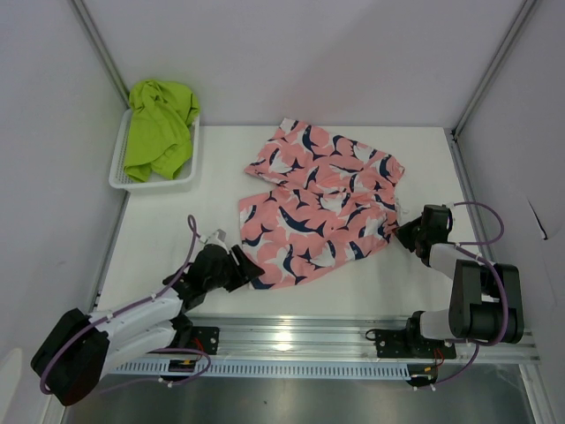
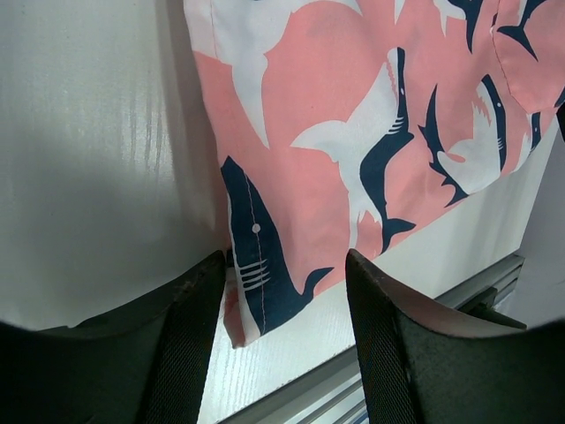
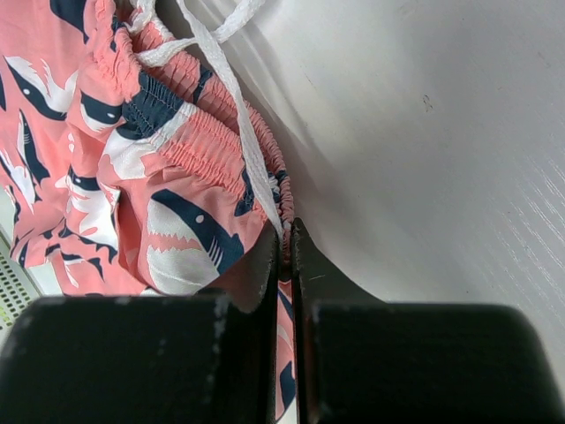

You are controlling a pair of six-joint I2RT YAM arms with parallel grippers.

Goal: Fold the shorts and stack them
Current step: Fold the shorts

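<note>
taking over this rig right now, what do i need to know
Left claw: open, straddling the near hem corner of the pink shorts, not gripping.
Right claw: shut on the pink shorts' waistband edge.
The pink shorts lie spread on the table; the green shorts are heaped in the white basket, far left.
Done: nothing neatly folded or stacked yet.
Left: fold the pink pair, fetch and fold the green, stack them.
</note>
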